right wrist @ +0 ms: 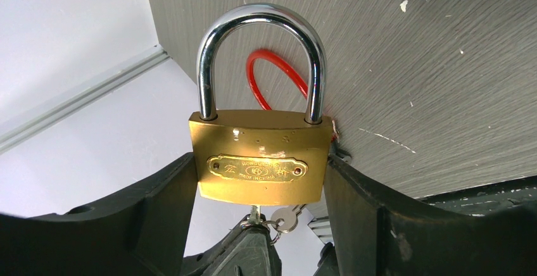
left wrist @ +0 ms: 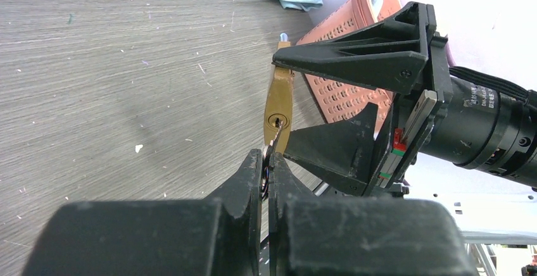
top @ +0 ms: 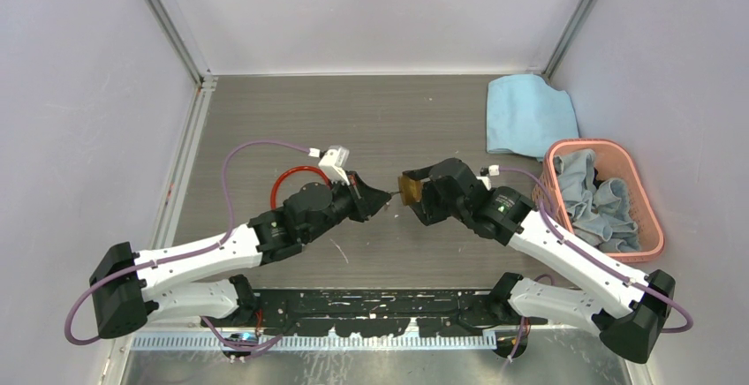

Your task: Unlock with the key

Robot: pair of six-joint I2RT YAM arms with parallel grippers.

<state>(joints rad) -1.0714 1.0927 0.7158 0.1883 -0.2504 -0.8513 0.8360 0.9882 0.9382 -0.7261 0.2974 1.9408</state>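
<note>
Left claw (left wrist: pixel 266 162): clenched on the key (left wrist: pixel 276 135), whose tip is at the keyhole in the padlock's underside; a spare key hangs beside it.
Right claw (right wrist: pixel 261 168): jaws spread wide, grasping the brass padlock (right wrist: pixel 259 137) by its sides, both shackle legs seated in the body.
Both meet above the table (top: pixel 353 111), between the arms.
Red cable (top: pixel 287 182): behind the left arm.
Blue cloth (top: pixel 527 113) and pink basket (top: pixel 649 226) of cloths: far right.

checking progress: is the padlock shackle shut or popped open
Shut: in the right wrist view both legs of the steel shackle sit down in the brass padlock; the key has its tip at the keyhole.
</note>
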